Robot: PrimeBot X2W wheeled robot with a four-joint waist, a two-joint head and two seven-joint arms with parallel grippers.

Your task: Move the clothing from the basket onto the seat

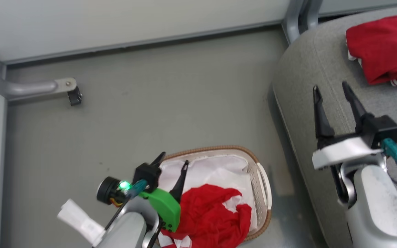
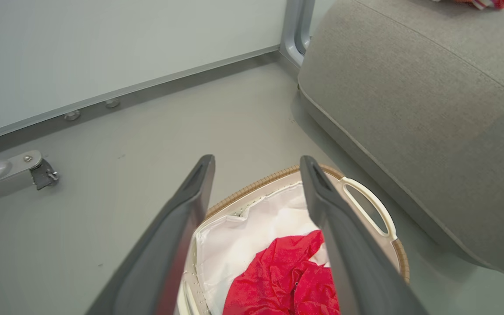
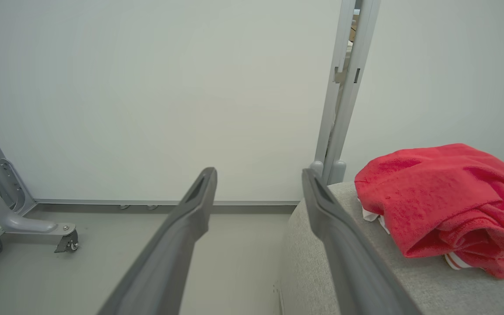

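Clothing is half moved: nearest, one red garment (image 1: 209,213) lies crumpled in the basket (image 1: 258,186) on its white liner (image 1: 215,170), with the left gripper (image 1: 173,159) poised over the basket, jaws spread wide and empty. To do this pick well, I would drop the fingers straight into the thickest fold, clear of the liner, and close deep so the whole piece lifts without trailing over the rim. Further off, the right gripper (image 1: 330,86) hangs open and empty over the seat (image 1: 305,72), where the other red garment (image 1: 384,48) rests beside free grey cushion.
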